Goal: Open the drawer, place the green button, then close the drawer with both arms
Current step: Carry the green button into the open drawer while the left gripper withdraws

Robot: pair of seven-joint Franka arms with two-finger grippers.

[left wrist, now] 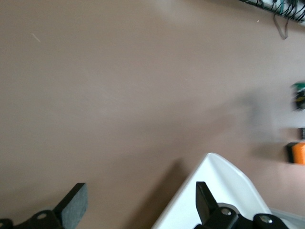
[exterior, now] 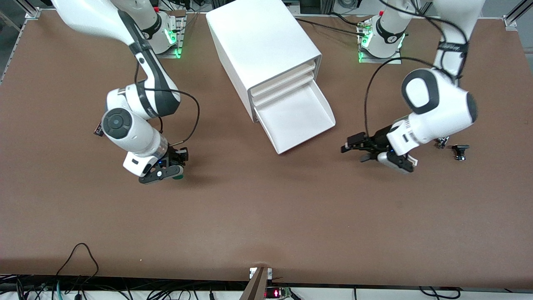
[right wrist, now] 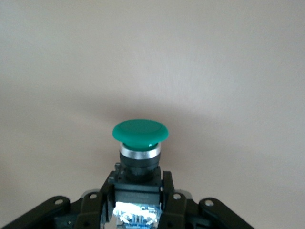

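The white cabinet (exterior: 262, 46) stands mid-table with its lowest drawer (exterior: 310, 133) pulled out, a shallow white tray that looks bare inside. My left gripper (exterior: 354, 153) hangs open, with nothing between its fingers, just off the drawer's front corner toward the left arm's end. In the left wrist view that gripper (left wrist: 139, 202) spans bare table, with the drawer's corner (left wrist: 224, 188) by one finger. My right gripper (exterior: 166, 171) is well up over the table toward the right arm's end, shut on the button (exterior: 178, 177). The right wrist view shows the green-capped button (right wrist: 140, 131) with its black body clamped in the gripper (right wrist: 138, 191).
Two small black parts (exterior: 460, 151) lie on the table by the left arm's forearm. An orange cube (left wrist: 298, 152) shows at the edge of the left wrist view. Cables hang along the table edge nearest the front camera.
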